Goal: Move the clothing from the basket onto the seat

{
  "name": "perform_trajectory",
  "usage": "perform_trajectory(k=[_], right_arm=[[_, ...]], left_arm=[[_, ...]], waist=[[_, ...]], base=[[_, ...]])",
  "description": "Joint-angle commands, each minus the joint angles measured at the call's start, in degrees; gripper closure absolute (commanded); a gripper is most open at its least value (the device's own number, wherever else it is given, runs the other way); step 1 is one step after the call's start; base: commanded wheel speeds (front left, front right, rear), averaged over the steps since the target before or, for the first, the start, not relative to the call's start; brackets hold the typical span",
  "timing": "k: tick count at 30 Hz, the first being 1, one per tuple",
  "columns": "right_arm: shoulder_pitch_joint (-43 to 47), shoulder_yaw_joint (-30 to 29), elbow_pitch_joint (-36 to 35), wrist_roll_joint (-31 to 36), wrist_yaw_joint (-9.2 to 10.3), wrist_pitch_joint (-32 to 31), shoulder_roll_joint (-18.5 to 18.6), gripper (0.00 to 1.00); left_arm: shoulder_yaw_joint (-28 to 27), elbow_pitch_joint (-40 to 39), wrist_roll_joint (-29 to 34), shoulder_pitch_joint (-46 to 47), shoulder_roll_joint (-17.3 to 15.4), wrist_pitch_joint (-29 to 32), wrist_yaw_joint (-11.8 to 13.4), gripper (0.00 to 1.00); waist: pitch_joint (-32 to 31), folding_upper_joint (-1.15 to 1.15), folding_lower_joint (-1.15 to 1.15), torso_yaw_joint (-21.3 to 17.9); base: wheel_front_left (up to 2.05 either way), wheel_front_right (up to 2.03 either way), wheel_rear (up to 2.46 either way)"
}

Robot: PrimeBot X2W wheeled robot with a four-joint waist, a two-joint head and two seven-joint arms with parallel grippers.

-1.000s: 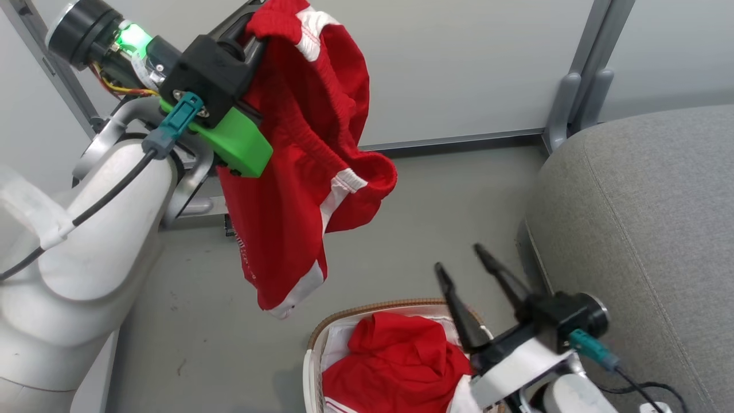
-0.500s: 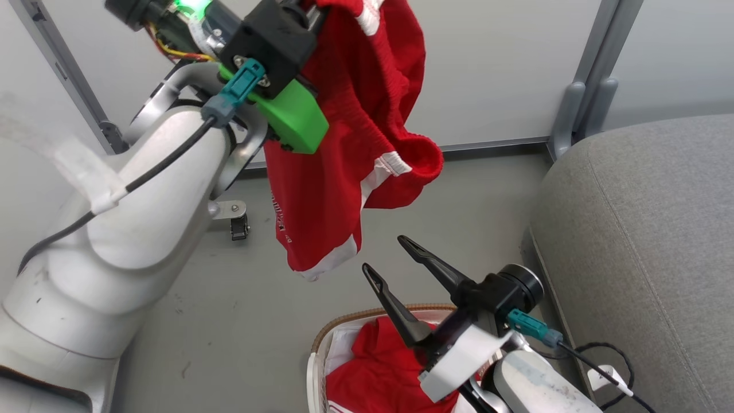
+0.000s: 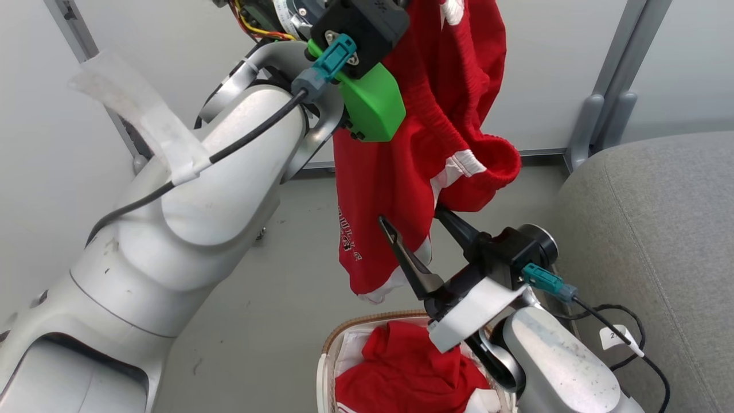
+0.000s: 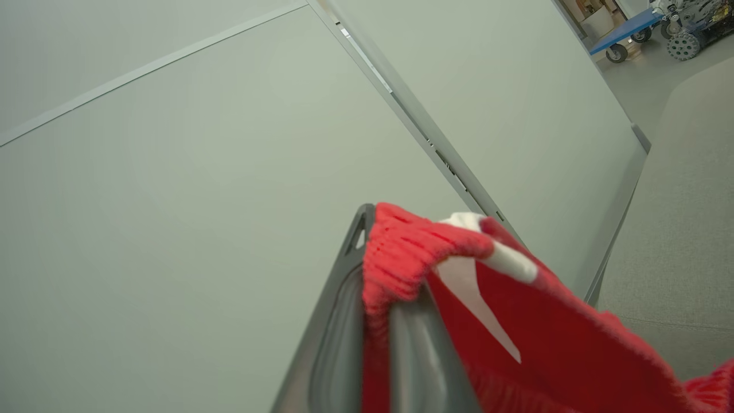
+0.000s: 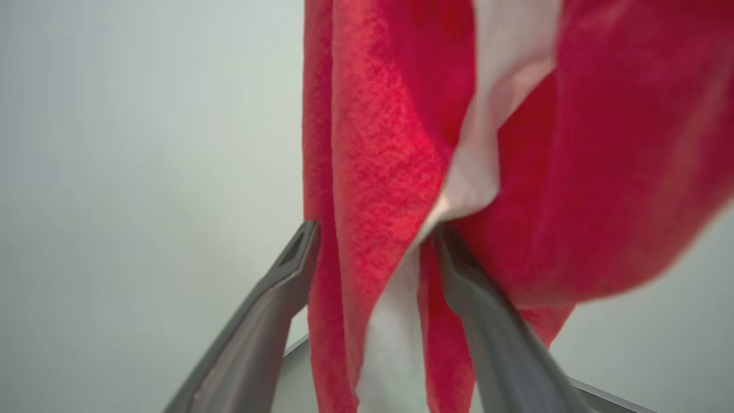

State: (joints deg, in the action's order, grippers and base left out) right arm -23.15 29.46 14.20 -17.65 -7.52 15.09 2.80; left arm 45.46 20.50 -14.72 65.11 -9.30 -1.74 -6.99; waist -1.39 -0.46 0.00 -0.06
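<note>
At upper left the left gripper (image 4: 375,252) is pinching the bunched top edge of a red garment (image 3: 401,189), its fingers clamped tight on the cloth; the garment is hanging free above the floor (image 3: 275,298); to its right the right gripper (image 3: 410,218) is reaching up with fingers spread wide, the hem dangling between them, unclamped; below, the basket (image 3: 367,319) is holding a second red garment (image 3: 407,367); at far right the grey seat (image 3: 659,229) is standing near the basket.
</note>
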Motion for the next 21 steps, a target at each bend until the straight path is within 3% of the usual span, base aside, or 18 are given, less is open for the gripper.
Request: perform_trajectory(k=[1, 4, 5, 16, 17, 19, 20, 21], right_arm=[[-0.8, -0.5, 0.1, 0.2, 0.06, 0.1, 0.2, 0.0], [-1.5, -1.3, 0.2, 0.1, 0.06, 0.1, 0.2, 0.96], [-1.7, -1.5, 0.1, 0.2, 0.06, 0.1, 0.2, 1.0], [-1.8, -3.4, -0.7, 0.9, 0.06, 0.1, 0.2, 1.0], [-1.9, -3.6, -0.7, 0.9, 0.06, 0.1, 0.2, 1.0], [-1.9, -4.0, -0.9, 1.0, 0.06, 0.1, 0.2, 1.0], [-2.0, -4.3, -0.9, 1.0, 0.06, 0.1, 0.2, 1.0], [-2.2, -4.5, -1.0, 1.1, 0.06, 0.1, 0.2, 1.0]], left_arm=[[0.0, 0.3, -0.9, 0.4, 0.5, 0.3, 0.2, 1.0], [-0.1, 0.7, -1.8, -0.8, 0.7, 0.5, 0.4, 1.0], [-0.2, 0.8, -2.0, -1.3, 0.6, 0.6, 0.4, 1.0], [-1.9, 1.9, -6.0, -9.6, -2.2, -2.5, 2.2, 1.0], [-2.0, 2.1, -6.3, -10.5, -2.4, -2.9, 2.3, 0.76], [-2.2, 2.8, -7.4, -13.0, -2.8, -4.1, 2.6, 0.58], [-2.5, 3.1, -8.0, -14.2, -2.9, -4.9, 2.7, 0.43], [-2.7, 3.4, -8.4, -15.1, -3.1, -5.7, 2.9, 0.08]], waist=[[-0.1, 0.46, 0.0, 0.2], [-0.2, 0.46, 0.0, 0.2], [-0.3, 0.46, 0.0, 0.2], [0.2, 0.46, 0.0, -0.4], [0.3, 0.46, 0.0, -0.4], [0.4, 0.46, 0.0, -0.4], [0.5, 0.46, 0.0, -0.4], [0.6, 0.46, 0.0, -0.5]], base=[[0.0, 0.0, 0.0], [0.0, 0.0, 0.0], [0.0, 0.0, 0.0], [0.0, 0.0, 0.0], [0.0, 0.0, 0.0], [0.0, 0.0, 0.0], [0.0, 0.0, 0.0], [0.0, 0.0, 0.0]])
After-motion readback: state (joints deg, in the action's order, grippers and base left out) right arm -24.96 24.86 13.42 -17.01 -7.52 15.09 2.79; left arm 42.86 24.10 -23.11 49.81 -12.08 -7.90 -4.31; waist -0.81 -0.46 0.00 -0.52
